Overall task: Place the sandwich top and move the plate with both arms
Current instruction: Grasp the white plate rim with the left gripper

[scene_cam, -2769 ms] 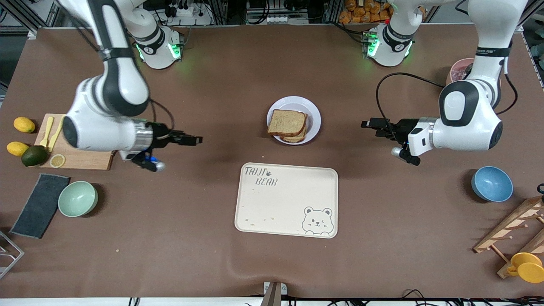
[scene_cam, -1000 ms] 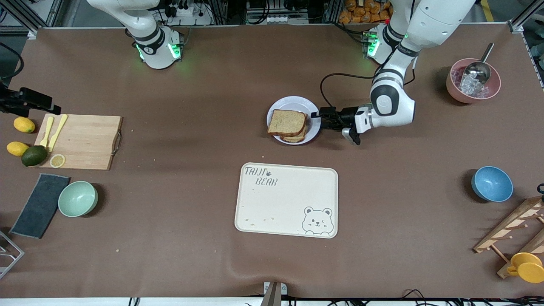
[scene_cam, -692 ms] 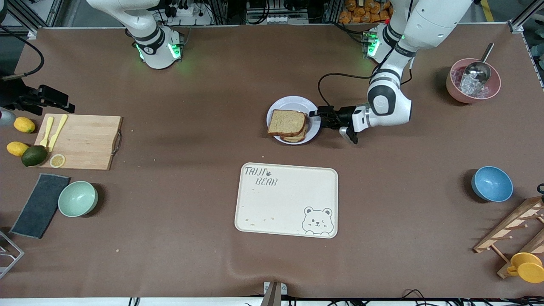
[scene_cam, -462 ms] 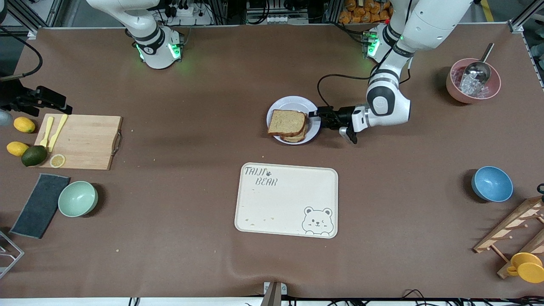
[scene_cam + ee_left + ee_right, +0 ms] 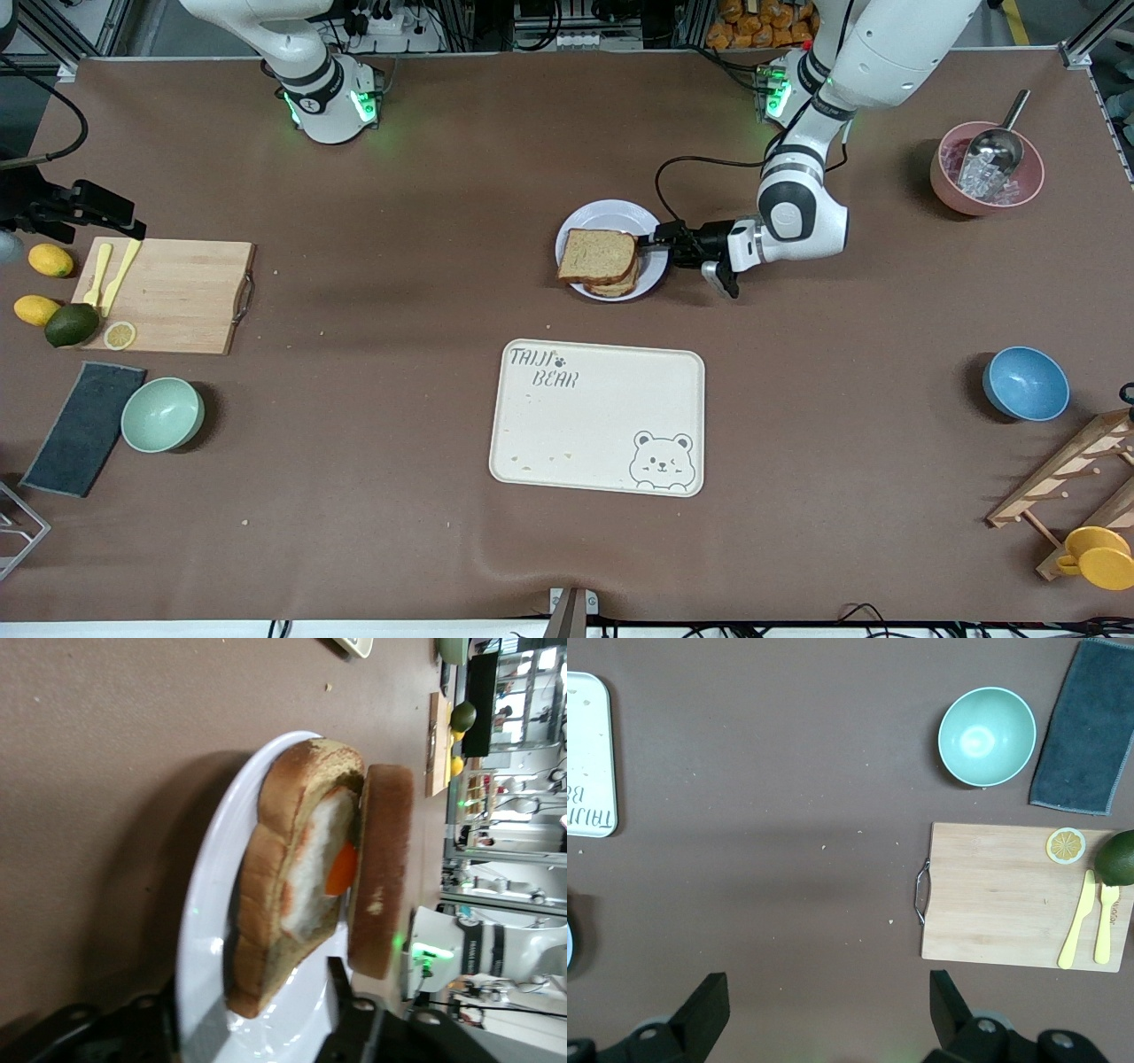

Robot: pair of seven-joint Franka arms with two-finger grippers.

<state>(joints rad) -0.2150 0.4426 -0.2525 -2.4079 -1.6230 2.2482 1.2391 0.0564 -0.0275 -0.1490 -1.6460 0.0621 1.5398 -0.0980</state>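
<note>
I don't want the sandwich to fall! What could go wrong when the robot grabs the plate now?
1. The left gripper has only the thin rim of the plate between its fingers; lifted by that edge alone, the plate might tip.
2. The sandwich top sits loose and offset on the egg slice, so a jerk could slide it off.
3. The right gripper, open, waits over the wooden board's end of the table, so one side has no support yet.
</note>
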